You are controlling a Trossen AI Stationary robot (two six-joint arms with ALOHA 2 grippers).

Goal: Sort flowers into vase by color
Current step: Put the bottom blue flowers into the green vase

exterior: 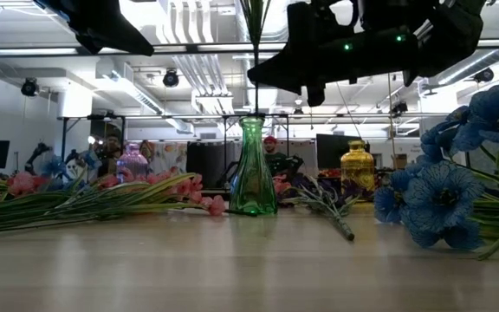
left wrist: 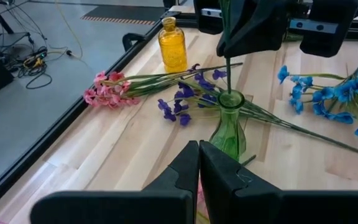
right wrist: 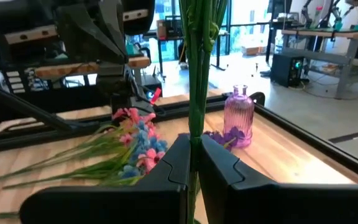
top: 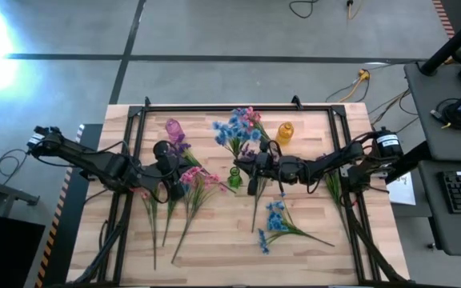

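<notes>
A green glass vase [top: 234, 178] stands mid-table. An upright green flower stem [exterior: 255, 52] comes down to the vase's mouth [left wrist: 229, 94]. My right gripper [right wrist: 194, 140] is shut on this stem just above the vase; the blossoms are blue. My left gripper [left wrist: 199, 146] hovers shut and empty left of the vase, over pink flowers [top: 194, 178] lying on the table. Blue flowers [top: 274, 220] lie near the front, and purple and pink ones [top: 234, 128] at the back. My right gripper pinches the flower's stem [right wrist: 194, 124] between its two fingers. The fingers come in level from the table's right side and lie across the stem. The stem stands upright, and its lower end [left wrist: 229, 87] reaches the green vase's mouth.
A purple vase [top: 173, 128] stands at the far left and a yellow vase [top: 285, 132] at the far right. A purple flower [left wrist: 185, 102] and a pink one [left wrist: 104, 90] lie behind the green vase. A black frame [top: 230, 108] borders the table.
</notes>
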